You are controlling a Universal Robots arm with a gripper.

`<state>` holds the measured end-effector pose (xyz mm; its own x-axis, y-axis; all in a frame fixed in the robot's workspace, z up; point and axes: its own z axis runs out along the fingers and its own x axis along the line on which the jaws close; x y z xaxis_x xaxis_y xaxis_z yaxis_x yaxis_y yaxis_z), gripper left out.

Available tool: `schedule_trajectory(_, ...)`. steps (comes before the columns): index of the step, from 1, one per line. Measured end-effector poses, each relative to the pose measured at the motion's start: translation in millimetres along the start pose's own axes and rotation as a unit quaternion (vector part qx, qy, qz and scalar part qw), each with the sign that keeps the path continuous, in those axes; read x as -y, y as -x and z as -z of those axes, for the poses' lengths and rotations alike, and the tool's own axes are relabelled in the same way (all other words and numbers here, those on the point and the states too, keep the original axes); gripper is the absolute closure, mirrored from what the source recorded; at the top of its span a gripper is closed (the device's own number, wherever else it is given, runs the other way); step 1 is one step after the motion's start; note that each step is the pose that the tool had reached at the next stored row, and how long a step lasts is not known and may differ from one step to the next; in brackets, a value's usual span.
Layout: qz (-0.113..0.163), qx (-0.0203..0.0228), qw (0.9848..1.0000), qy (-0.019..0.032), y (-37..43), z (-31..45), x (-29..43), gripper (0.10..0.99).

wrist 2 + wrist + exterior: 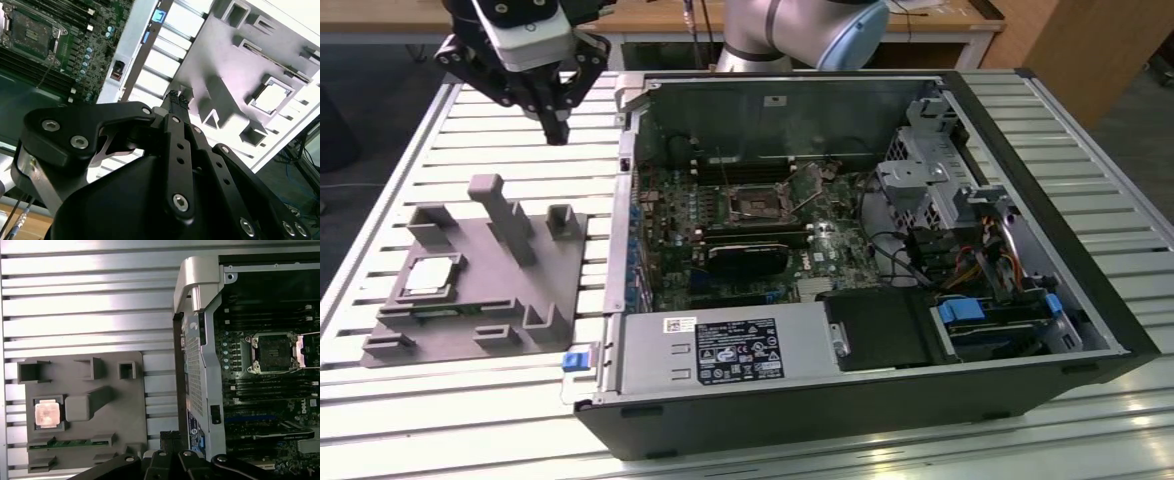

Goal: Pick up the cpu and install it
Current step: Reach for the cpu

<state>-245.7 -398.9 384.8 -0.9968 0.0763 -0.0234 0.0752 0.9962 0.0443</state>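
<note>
The cpu (430, 277), a small silver-grey square chip, lies flat in a square pocket of the grey plastic fixture (520, 290) on the exterior view's left; it shows in both wrist views (48, 413) (272, 99). My gripper (558, 128) hangs above the slatted table behind the fixture, well above and apart from the chip, fingers shut together on nothing (175, 99) (171, 436). The dark motherboard socket (757, 203) with its metal frame sits open inside the computer case (274, 352) (30, 32).
The open black computer case (1067, 230) fills the middle and the exterior view's right, its metal side wall (197, 355) standing between fixture and motherboard. Tall posts (507, 215) rise from the fixture. A green memory stick (65, 442) lies in a fixture slot.
</note>
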Motion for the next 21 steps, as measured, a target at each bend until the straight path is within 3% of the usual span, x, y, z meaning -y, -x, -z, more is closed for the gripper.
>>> schedule_trajectory(21,0.0,-0.0004,1.0,0.0,-21.2,0.4,1.6,0.98)
